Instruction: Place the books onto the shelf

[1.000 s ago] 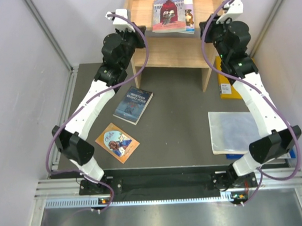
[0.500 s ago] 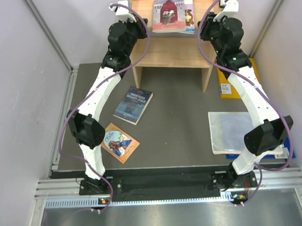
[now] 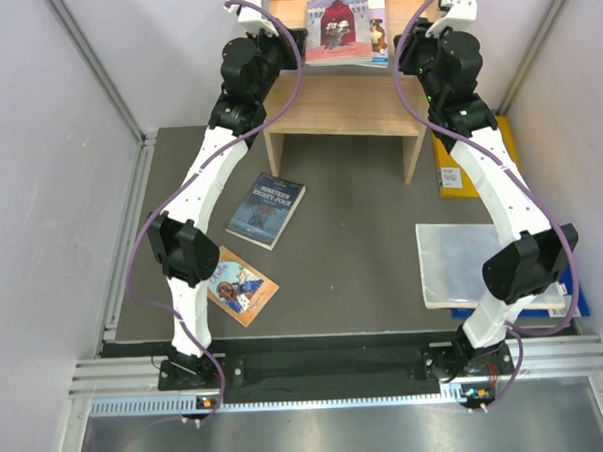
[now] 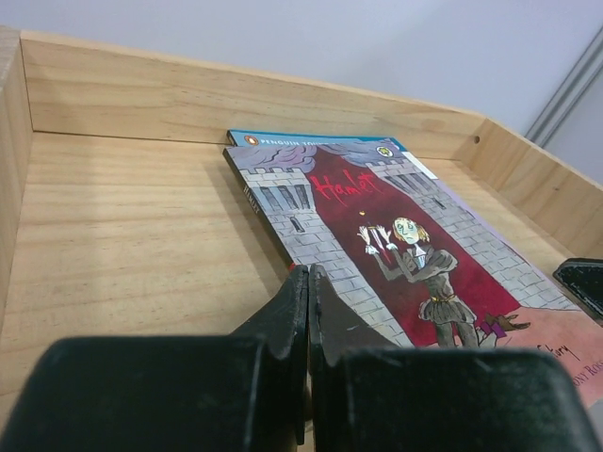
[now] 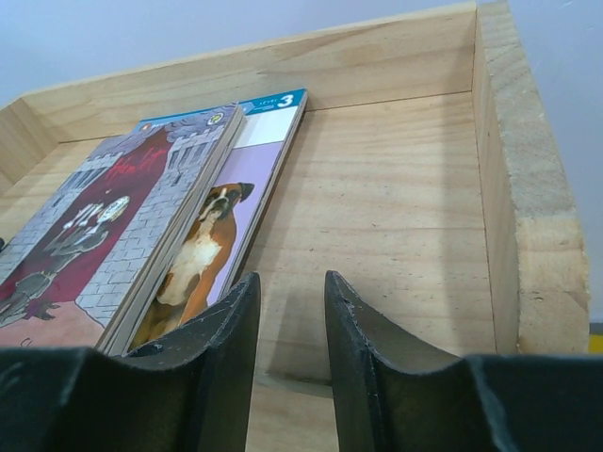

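Left wrist view: the left gripper (image 4: 308, 282) has its fingers pressed together with nothing between them, low over the top tier of the shelf (image 4: 122, 217), tips just beside the near corner of the red-covered book (image 4: 377, 235); whether they touch it I cannot tell. Right wrist view: the right gripper (image 5: 292, 292) stands partly open with a clear gap and holds nothing, over bare wood just beside the dog book (image 5: 212, 245).

On that top tier the red-covered book lies flat on the dog book, whose right-hand strip shows from under it; both sit toward the middle and back, apart from the side panels. The lower tier's front part shows in the top external view, empty.

Two books are left on the table (image 3: 362, 243): the dark blue book (image 3: 267, 209) in front of the shelf's left leg, and the orange book (image 3: 246, 288) nearer the bases, partly under the left arm. I can make out no pink one. At the right lie a yellow folder (image 3: 449, 174) and a plastic sheet (image 3: 458, 259).

These paperbacks look thin, light and bendy, probably with slick covers; lying flat, they offer little to pinch, so I would take one by a long edge or the spine, working a finger under it first; a corner grip would likely let it droop.
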